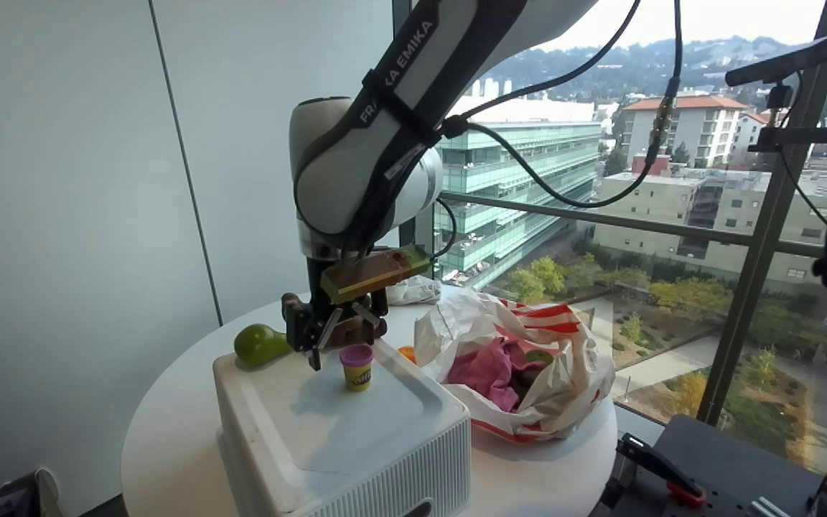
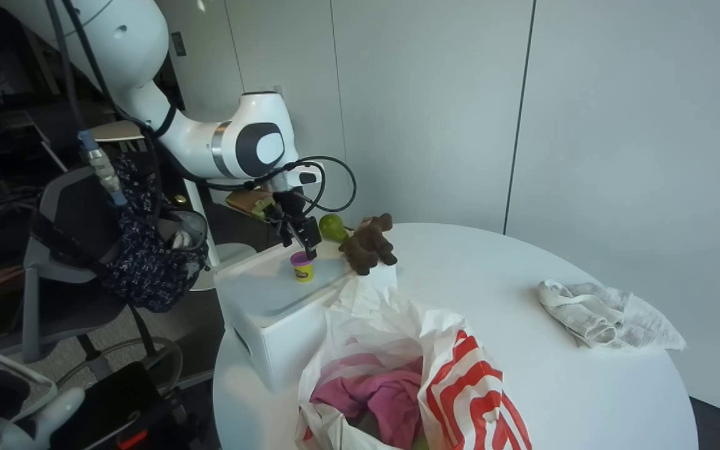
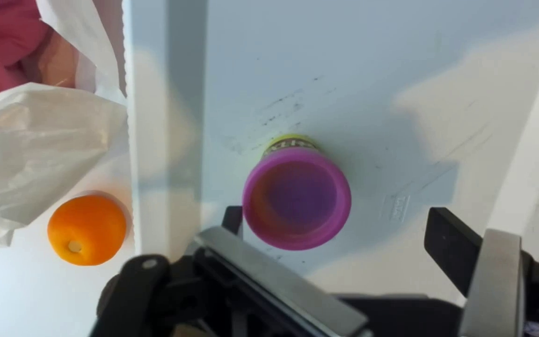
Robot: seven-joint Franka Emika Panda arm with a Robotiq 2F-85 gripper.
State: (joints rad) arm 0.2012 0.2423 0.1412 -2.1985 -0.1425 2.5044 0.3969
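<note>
Wrist view shows the gripper (image 3: pixel 338 225) with its two fingers spread wide apart. Close before them is a Play-Doh tub (image 3: pixel 296 199), yellow with a purple lid; the lid appears partly inside the gap, very near to the finger on the left of this view and well apart from the finger on the right. Whether the nearer fingertip touches the lid, I cannot tell. In both exterior views the tub stands upright on a white plastic box (image 1: pixel 356 431), and the fingertips hang close by its lid. A green pear (image 1: pixel 259 345) lies at a corner of the same box, and a brown plush toy (image 2: pixel 369 244) is at the edge of it. On the round white table (image 2: pixel 491 281), an orange fruit (image 3: pixel 87 229) lies between the box and a white bag (image 2: pixel 472 381) with red stripes, which holds a pink cloth (image 2: pixel 391 400). A crumpled white cloth (image 2: pixel 610 315) also lies on this table, well apart from the gripper.
</note>
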